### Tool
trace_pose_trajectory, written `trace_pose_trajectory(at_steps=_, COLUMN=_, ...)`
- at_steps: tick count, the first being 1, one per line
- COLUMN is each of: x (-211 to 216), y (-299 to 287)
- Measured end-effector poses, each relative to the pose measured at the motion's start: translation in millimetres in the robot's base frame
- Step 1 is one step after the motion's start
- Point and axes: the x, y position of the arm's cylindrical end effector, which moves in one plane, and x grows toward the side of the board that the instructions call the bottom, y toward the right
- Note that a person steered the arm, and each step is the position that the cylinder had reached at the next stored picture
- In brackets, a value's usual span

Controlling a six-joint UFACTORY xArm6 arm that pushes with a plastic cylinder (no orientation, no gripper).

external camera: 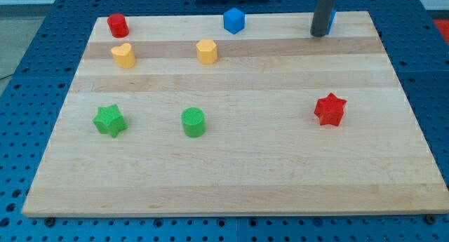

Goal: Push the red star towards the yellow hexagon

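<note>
Tip moving low near the board's top edge, nothing touching it

My tip (319, 35) is bare; red star (330, 109) sits well below, yellow hexagon (207, 51) far left.

Red star and yellow hexagon, well apart.
Red star (330, 109) lies flat at the view's right, mid-height. Yellow hexagon (207, 51) sits flat toward the view's top, left of centre.

Red cylinder (117, 24), blue cube (233, 20) (top edge); yellow heart (123, 55); green star (109, 120); green cylinder (193, 122)
</note>
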Motion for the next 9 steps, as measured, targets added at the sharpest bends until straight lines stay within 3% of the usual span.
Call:
trace_pose_trajectory(at_steps=1, x=31.7, y=0.0)
trace_pose_trajectory(at_steps=5, x=49.9, y=-33.6)
trace_pose_trajectory(at_steps=6, x=65.8, y=-11.5)
trace_pose_trajectory(at_steps=8, x=128.1, y=110.8)
trace_pose_trajectory(at_steps=9, x=170.7, y=111.8)
